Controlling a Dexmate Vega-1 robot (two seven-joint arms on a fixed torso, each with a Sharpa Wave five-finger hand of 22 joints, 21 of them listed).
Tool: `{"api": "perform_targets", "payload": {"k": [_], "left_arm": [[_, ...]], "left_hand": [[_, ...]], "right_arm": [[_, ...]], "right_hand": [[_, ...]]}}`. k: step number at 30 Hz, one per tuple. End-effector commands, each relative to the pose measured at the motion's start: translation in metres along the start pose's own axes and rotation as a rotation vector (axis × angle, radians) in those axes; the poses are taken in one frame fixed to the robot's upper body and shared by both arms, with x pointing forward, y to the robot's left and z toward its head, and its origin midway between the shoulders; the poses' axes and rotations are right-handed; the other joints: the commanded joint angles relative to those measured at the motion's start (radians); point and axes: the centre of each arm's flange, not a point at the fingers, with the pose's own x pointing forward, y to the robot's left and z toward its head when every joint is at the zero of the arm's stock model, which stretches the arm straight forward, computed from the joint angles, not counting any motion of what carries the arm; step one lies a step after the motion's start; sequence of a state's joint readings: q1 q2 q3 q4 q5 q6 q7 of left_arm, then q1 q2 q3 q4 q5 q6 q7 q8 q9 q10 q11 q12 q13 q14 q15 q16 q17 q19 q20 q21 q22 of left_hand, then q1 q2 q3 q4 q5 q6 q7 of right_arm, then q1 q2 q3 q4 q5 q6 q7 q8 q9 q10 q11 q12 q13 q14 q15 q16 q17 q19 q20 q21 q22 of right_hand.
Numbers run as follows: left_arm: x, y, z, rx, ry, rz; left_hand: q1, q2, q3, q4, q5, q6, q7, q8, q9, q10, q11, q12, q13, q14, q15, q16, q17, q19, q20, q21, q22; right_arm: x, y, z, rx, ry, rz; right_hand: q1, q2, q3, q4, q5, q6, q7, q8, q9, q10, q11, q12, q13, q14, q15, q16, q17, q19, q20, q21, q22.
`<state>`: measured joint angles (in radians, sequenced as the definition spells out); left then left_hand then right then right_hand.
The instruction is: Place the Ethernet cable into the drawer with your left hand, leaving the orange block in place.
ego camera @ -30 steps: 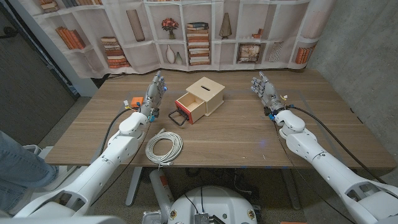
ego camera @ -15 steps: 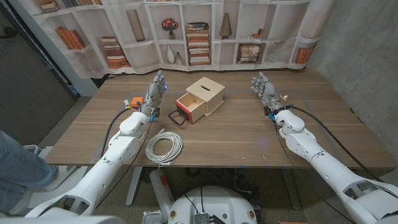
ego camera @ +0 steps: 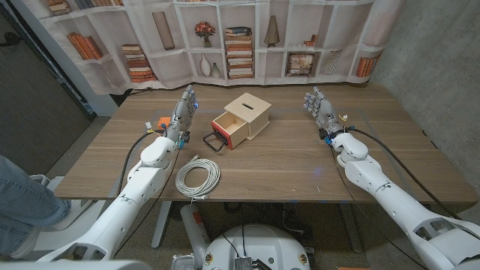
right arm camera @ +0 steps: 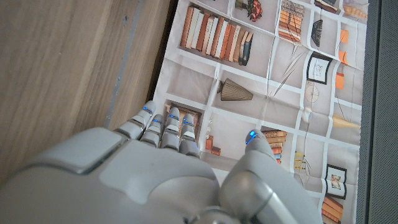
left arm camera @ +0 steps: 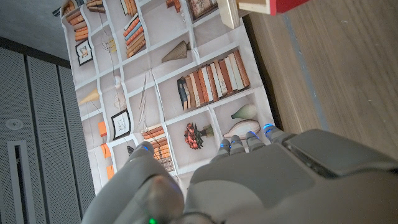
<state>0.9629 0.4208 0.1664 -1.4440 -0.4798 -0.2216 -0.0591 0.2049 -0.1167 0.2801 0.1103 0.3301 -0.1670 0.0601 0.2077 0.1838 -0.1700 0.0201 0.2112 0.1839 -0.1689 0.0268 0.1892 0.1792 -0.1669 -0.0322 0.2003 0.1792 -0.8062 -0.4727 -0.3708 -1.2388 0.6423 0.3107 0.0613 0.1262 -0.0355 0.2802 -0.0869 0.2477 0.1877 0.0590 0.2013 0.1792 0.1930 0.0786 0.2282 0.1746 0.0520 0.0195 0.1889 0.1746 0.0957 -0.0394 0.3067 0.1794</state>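
A coiled grey Ethernet cable [ego camera: 198, 177] lies near the table's front edge, left of centre. Behind it stands a small wooden box [ego camera: 248, 112] with its red-fronted drawer [ego camera: 226, 131] pulled out toward me. An orange block [ego camera: 163, 122] sits at the left, partly hidden by my left hand [ego camera: 183, 111]. That hand is raised, fingers apart and pointing forward, holding nothing; its back [left arm camera: 261, 180] shows in the left wrist view, with a corner of the box [left arm camera: 249, 7] beyond. My right hand [ego camera: 318, 107] stands open on the right, well away from the box, and its back [right arm camera: 155, 180] shows in the right wrist view.
A curtain printed with bookshelves [ego camera: 240, 37] hangs behind the table's far edge. A black handle [ego camera: 215, 143] sticks out from the drawer front. A person's leg [ego camera: 19, 202] is at the left picture edge. A concrete wall [ego camera: 435, 60] stands on the right.
My left hand and forearm have drifted slightly to the left. The cable, block, drawer and right hand have not moved.
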Motion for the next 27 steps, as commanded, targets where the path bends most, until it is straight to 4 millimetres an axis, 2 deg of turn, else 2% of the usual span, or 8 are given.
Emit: {"api": "perform_targets", "payload": {"k": [1, 11, 27], "left_arm": [[-0.007, 0.005, -0.001, 0.002, -0.023, -0.012], [-0.015, 0.005, 0.003, 0.030, -0.037, -0.040], [-0.042, 0.012, 0.008, 0.057, -0.059, -0.031]], "left_hand": [[0.008, 0.006, 0.002, -0.009, 0.007, 0.012, 0.001, 0.005, 0.004, 0.007, -0.004, 0.008, 0.002, -0.082, -0.001, 0.010, 0.002, -0.114, -0.039, 0.011, 0.003], [0.015, 0.011, 0.002, -0.012, 0.010, 0.024, 0.001, 0.008, 0.004, 0.020, -0.005, 0.011, 0.002, -0.070, 0.001, 0.011, 0.002, -0.107, -0.034, 0.012, 0.002], [0.022, 0.017, 0.002, -0.015, 0.013, 0.032, 0.001, 0.008, 0.004, 0.030, -0.003, 0.012, 0.002, -0.064, 0.002, 0.010, 0.002, -0.103, -0.031, 0.012, 0.002]], "right_arm": [[-0.003, -0.003, 0.003, -0.012, 0.001, -0.007], [-0.006, -0.003, 0.008, -0.026, 0.000, -0.015], [-0.003, 0.000, 0.010, -0.034, -0.003, -0.017]], "right_hand": [[0.005, 0.003, 0.002, -0.007, -0.003, 0.009, -0.001, 0.001, 0.005, 0.009, -0.001, -0.005, 0.005, 0.013, 0.002, 0.001, 0.005, 0.013, -0.030, -0.003, 0.001], [0.007, 0.004, 0.002, -0.008, -0.005, 0.009, -0.001, 0.000, 0.005, 0.010, -0.001, -0.006, 0.005, 0.013, 0.002, 0.000, 0.005, 0.013, -0.030, -0.006, 0.002], [0.008, 0.006, 0.001, -0.008, -0.008, 0.011, -0.001, -0.001, 0.005, 0.011, -0.001, -0.007, 0.005, 0.014, 0.002, 0.000, 0.006, 0.014, -0.029, -0.011, 0.002]]}}
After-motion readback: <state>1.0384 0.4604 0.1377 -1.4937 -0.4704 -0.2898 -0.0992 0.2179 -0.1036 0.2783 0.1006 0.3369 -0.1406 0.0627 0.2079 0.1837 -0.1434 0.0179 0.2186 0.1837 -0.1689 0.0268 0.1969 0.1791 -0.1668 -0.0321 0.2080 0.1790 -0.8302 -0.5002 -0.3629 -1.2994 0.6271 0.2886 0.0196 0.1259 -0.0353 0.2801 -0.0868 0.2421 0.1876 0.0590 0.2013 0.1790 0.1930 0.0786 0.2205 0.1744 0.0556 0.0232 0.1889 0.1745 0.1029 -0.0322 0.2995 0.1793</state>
